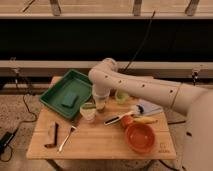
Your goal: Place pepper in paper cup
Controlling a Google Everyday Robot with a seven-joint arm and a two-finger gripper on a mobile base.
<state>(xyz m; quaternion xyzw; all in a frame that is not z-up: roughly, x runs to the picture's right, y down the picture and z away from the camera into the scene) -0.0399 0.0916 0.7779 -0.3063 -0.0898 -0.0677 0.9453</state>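
Observation:
The cream-white paper cup (pixel 88 113) stands upright near the middle of the wooden table (pixel 100 145). A strip of dark green, the pepper (pixel 88 105), shows at the cup's mouth; whether it lies inside or just above the rim I cannot tell. My gripper (pixel 100 103) hangs down from the white arm (pixel 145 89), close against the cup's upper right side and level with the rim.
A green tray (pixel 56 95) with a green sponge (pixel 69 99) sits at the left. A small light-green cup (pixel 121 96), a brown cup (pixel 126 121), an orange bowl (pixel 140 138), a yellow banana-like item (pixel 145 120) and a dark-handled utensil (pixel 116 119) crowd the right. A fork (pixel 66 138) lies front left.

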